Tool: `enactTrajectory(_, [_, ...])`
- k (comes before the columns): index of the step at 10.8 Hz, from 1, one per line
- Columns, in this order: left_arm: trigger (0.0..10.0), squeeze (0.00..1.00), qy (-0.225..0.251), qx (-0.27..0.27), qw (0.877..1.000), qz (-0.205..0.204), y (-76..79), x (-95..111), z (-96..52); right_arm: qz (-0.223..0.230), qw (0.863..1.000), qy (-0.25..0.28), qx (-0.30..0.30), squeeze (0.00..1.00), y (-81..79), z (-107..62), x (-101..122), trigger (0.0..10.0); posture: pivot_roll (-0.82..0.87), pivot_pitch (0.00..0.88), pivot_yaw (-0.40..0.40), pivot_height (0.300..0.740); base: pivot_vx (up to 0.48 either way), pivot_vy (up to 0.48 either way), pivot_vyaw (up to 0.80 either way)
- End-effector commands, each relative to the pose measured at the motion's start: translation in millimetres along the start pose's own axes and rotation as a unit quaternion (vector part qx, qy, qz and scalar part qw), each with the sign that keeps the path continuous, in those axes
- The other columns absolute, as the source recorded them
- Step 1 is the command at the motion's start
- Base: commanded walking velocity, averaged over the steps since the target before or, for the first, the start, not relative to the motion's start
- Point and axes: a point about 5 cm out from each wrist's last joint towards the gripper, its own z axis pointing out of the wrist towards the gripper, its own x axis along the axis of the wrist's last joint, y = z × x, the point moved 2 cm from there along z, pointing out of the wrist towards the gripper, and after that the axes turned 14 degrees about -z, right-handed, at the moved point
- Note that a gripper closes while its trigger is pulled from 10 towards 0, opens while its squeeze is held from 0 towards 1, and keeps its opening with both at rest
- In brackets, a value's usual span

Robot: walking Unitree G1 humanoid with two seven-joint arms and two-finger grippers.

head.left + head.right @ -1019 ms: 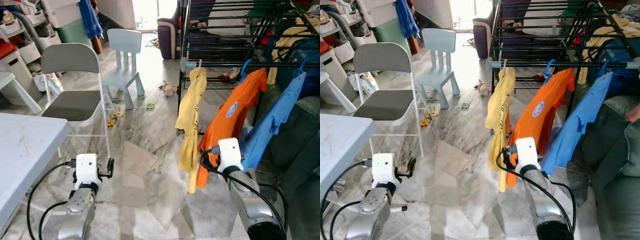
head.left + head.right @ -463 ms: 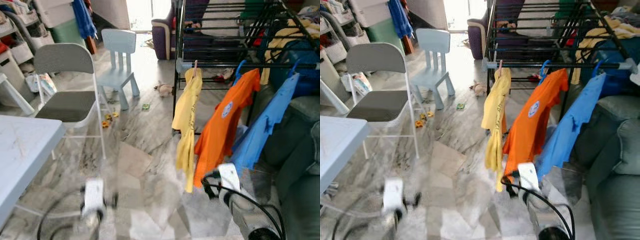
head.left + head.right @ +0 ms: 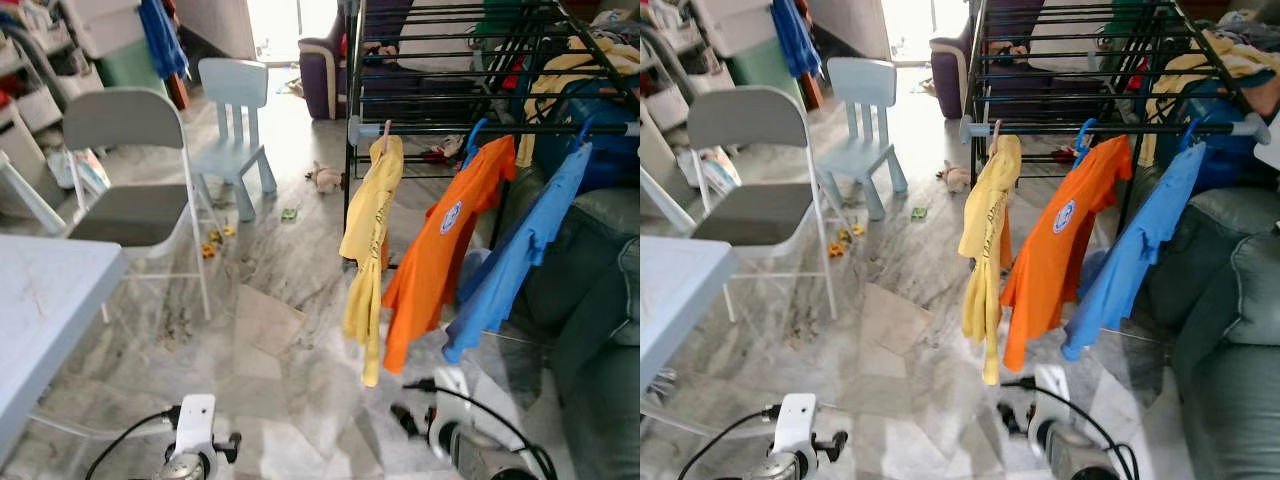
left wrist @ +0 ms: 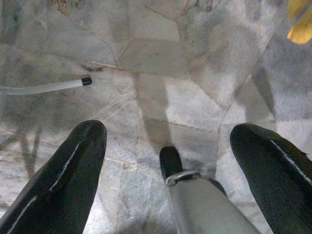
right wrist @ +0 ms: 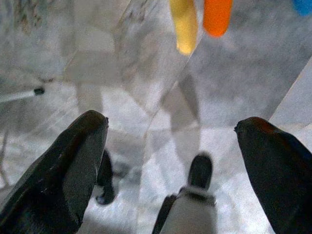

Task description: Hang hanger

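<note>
Right now I have both arms hanging low at the bottom of the head views, over the marble floor (image 3: pixel 290 390). My left hand (image 4: pixel 168 141) has its two black fingers (image 4: pixel 63 175) spread wide apart with nothing between them; through the gap I see floor tiles and a white table leg tip (image 4: pixel 53 86). My right hand (image 5: pixel 170 146) is likewise spread wide and holds nothing (its wrist camera catches the lower ends of the yellow and orange garments at the top of its frame).

Up in the right half of the left eye frame stands the black drying rack (image 3: pixel 450 60), and three garments hang from its front rail (image 3: pixel 480 128). At centre is the yellow shirt (image 3: pixel 368 240), on a pinkish hanger (image 3: pixel 386 131) hooked over the rail. Just right of it is the orange shirt (image 3: pixel 438 250) on a blue hanger (image 3: pixel 473 140), and further right the blue shirt (image 3: pixel 520 250), also on a blue hook (image 3: pixel 583 128). All three hang apart from my hands, well above them.

On the left side of the frame sits a grey folding chair (image 3: pixel 130 190), behind it a pale blue child's chair (image 3: pixel 235 120). A white surface (image 3: pixel 40 310) cuts into the lower left corner, and a dark sofa (image 3: pixel 600 300) fills the right edge. Small toys (image 3: pixel 215 243) lie scattered on the floor near the chairs.
</note>
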Motion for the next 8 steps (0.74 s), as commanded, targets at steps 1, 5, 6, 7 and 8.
enactTrajectory(1, [10.0,0.0,-0.007,0.004,1.0,0.013,-4.6,1,0.1,-0.003,1.0,-0.014,0.001,0.0,-1.9,0.3,-4,10.0,-0.11,0.0,0.093,0.74,0.0,0.0,0.0])
enactTrajectory(5, [10.0,0.0,-0.042,0.036,0.998,-0.011,-20.4,-6,-1.8,-0.042,0.996,-0.076,-0.019,0.0,15.3,-9.8,-41,10.0,-0.11,0.0,0.1,0.74,0.0,0.0,0.0])
enactTrajectory(6, [10.0,0.0,-0.044,0.038,0.998,-0.016,-20.8,-9,-2.2,-0.042,0.996,-0.077,-0.025,0.0,17.0,-10.3,-42,10.0,-0.11,0.0,0.106,0.74,0.0,0.0,0.0])
enactTrajectory(7, [10.0,0.0,-0.049,0.038,0.998,-0.023,-21.0,-11,-2.6,-0.044,0.996,-0.074,-0.026,0.0,16.1,-9.7,-40,10.0,-0.11,0.0,0.109,0.74,0.0,0.0,0.0])
enactTrajectory(8, [10.0,0.0,-0.054,0.039,0.997,-0.024,-21.8,-14,-3.2,-0.055,0.996,-0.071,-0.026,0.0,13.6,-8.6,-38,10.0,-0.11,0.0,0.104,0.74,0.0,0.0,0.0])
